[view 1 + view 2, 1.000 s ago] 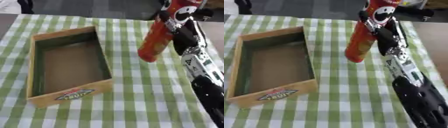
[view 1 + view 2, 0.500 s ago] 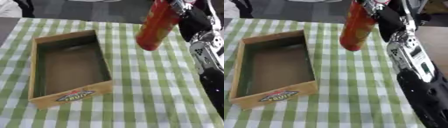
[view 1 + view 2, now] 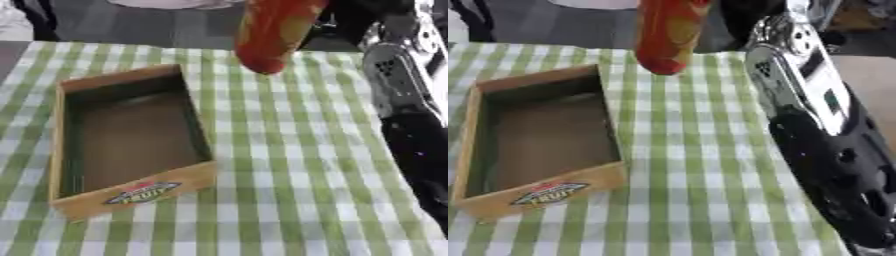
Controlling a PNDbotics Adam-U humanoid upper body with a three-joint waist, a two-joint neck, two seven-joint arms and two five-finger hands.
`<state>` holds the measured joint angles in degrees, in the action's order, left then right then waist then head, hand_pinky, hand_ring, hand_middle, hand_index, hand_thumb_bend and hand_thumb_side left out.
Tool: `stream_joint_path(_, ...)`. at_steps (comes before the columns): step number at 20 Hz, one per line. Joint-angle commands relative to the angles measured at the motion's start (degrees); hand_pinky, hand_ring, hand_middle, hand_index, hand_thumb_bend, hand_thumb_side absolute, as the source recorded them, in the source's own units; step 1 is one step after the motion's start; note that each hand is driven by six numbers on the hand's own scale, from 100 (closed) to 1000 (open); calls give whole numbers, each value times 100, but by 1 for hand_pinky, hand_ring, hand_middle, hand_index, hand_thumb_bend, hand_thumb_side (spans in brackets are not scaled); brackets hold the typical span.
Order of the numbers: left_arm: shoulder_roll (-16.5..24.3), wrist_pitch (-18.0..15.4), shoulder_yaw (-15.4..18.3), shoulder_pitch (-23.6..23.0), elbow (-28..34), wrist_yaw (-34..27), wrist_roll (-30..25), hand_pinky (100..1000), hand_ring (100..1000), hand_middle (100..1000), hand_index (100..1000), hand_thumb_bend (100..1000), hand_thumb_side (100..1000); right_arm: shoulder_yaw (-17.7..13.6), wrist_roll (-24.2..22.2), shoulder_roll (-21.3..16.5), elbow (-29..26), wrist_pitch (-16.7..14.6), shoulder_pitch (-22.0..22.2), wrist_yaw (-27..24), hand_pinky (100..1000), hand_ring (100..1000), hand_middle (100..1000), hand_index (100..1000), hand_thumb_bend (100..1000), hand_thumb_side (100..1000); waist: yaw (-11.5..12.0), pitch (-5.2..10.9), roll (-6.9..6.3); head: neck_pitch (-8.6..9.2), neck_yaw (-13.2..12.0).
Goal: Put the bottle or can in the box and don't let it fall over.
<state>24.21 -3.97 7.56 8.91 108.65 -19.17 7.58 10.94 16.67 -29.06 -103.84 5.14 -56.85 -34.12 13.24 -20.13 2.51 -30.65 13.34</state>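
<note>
**Can raised above the table, box unloaded**

Your right arm (image 3: 815,125) fills the right side, closer and larger than a second ago. The wooden box (image 3: 131,145) lies low and to the left of it on the checked cloth (image 3: 297,150). The red can (image 3: 271,32) now hangs higher, tilted, clear of the cloth. Your right hand is hidden at the top edge; its grip cannot be told.

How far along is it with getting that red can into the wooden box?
Done: the red can is off the table, carried in the air by the right arm; the hand itself is out of view at the top edge. In hand: the can hangs tilted over the green checked cloth, beyond the wooden box's far right corner. Left: bring it over the empty box and stand it upright inside.
</note>
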Motion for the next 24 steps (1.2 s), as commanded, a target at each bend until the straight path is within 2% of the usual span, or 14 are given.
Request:
stream_joint_path(1, 174, 8, -4, 31, 74, -45, -22, 889, 897, 776, 818, 202, 621, 170, -53, 142, 148, 94, -287, 185, 382, 385, 416, 483, 420, 100, 55, 152, -42, 7, 104)
stream_joint_path(4, 163, 24, -10, 60, 53, -85, -3, 887, 892, 769, 812, 202, 618, 357, -129, 371, 315, 169, -427, 275, 377, 382, 414, 480, 417, 100, 159, 145, -35, 30, 195)
stream_joint_path(5, 162, 34, -12, 70, 44, -103, 10, 886, 891, 768, 810, 201, 618, 404, -134, 446, 373, 188, -461, 292, 376, 381, 412, 479, 456, 100, 194, 142, -31, 36, 220)
stream_joint_path(6, 162, 45, -12, 78, 34, -118, 25, 885, 890, 767, 809, 201, 617, 449, -132, 516, 423, 199, -489, 304, 374, 380, 412, 478, 410, 100, 227, 139, -26, 41, 242)
stream_joint_path(14, 125, 102, -19, 164, -87, -236, 79, 885, 888, 764, 805, 200, 623, 710, -72, 896, 624, 223, -665, 437, 374, 379, 411, 478, 406, 100, 543, 117, 52, 29, 471)
stream_joint_path(24, 133, 91, 114, 356, -722, -435, 154, 885, 887, 762, 804, 197, 644, 1095, -26, 1387, 1023, 225, -653, 918, 374, 381, 413, 477, 446, 100, 922, 33, 115, -24, 794)
